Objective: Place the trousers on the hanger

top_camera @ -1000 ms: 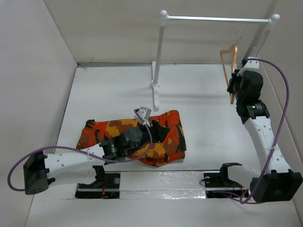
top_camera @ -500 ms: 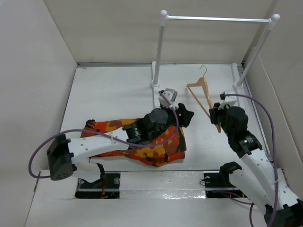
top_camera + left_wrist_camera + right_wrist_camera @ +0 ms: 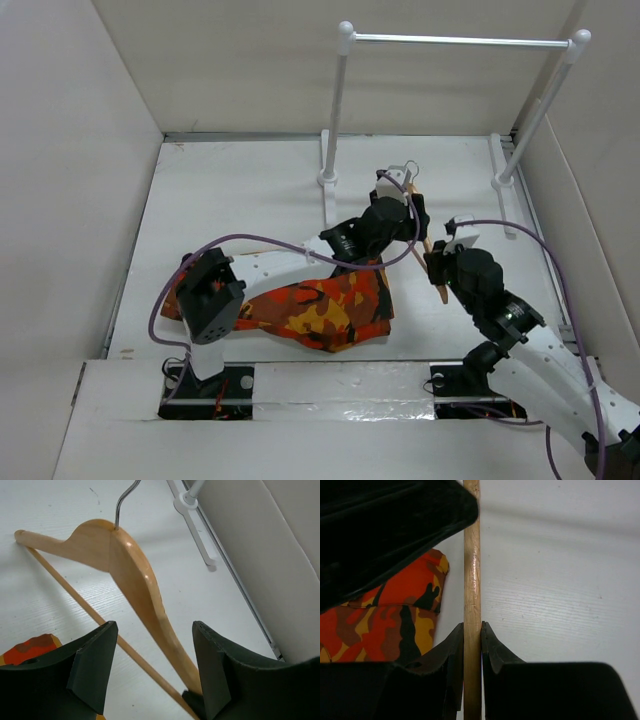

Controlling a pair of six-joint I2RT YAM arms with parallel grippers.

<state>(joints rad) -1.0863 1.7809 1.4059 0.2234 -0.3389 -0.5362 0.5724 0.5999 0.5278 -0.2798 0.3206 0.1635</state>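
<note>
Overhead, left arm point(image 3: 290, 265) reaches over trousers point(image 3: 320, 310), left gripper point(image 3: 152, 627) spread astride hanger point(image 3: 135, 575); right gripper point(image 3: 472, 630) clenched on it

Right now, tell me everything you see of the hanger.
Slim light wooden hanger, glossy, triangular, with a thin round bottom bar and a metal hook on top. It sits low over the table, beside the trousers. The right hand is clamped on one of its arms; the open left hand straddles one arm.
</note>
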